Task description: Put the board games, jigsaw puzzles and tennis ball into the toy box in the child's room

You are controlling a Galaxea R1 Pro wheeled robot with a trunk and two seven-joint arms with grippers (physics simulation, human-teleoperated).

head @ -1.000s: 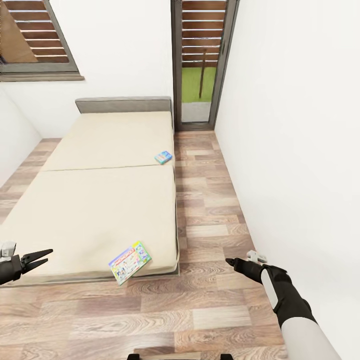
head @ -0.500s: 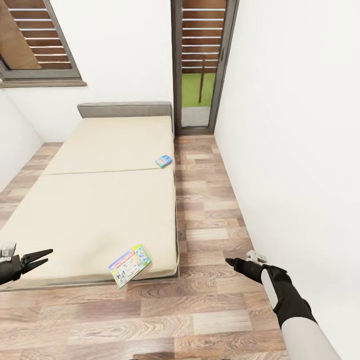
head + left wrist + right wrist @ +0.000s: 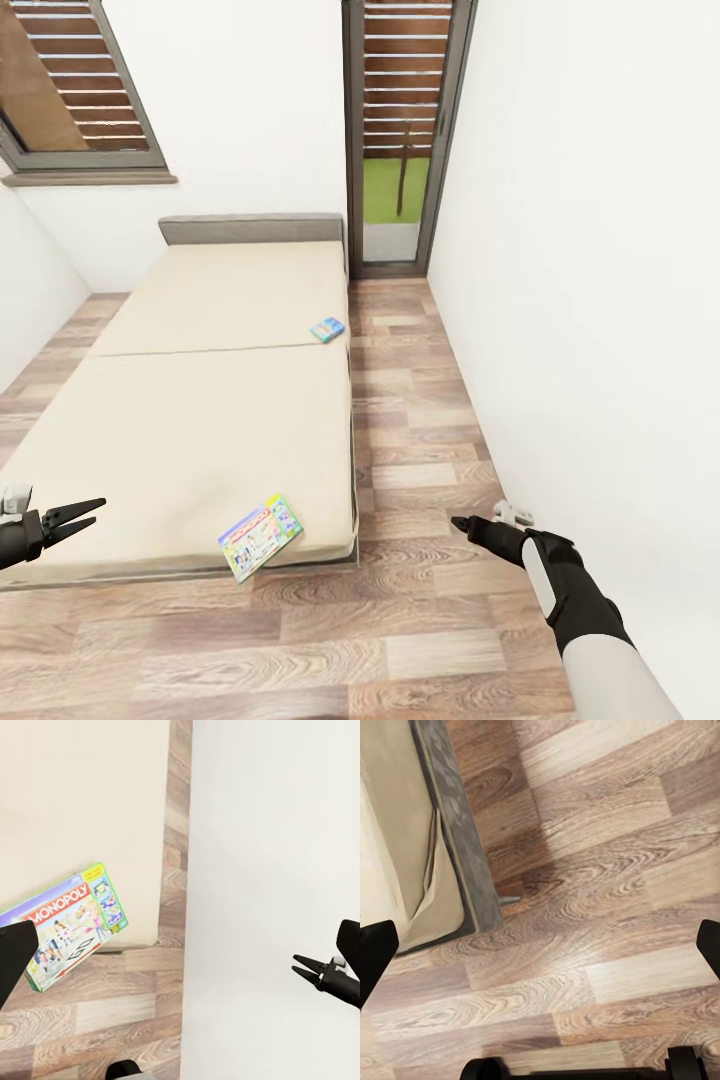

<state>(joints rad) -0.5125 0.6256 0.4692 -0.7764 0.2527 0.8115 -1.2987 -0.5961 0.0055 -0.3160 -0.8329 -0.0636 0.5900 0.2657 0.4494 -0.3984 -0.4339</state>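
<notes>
The left pincer (image 3: 88,512) is hanging over the near left corner of the bed (image 3: 200,420) with its fingers apart and nothing between them, and the right pincer (image 3: 462,523) is hovering over the wood-plank floor (image 3: 420,600) beside the white wall, its fingers spread apart, also empty. The Monopoly board game (image 3: 260,535) is lying flat at the near right corner of the cream mattress, its corner reaching past the edge. The smaller blue board game (image 3: 327,329) is lying further up along the same right edge, near the glass door (image 3: 395,200).
</notes>
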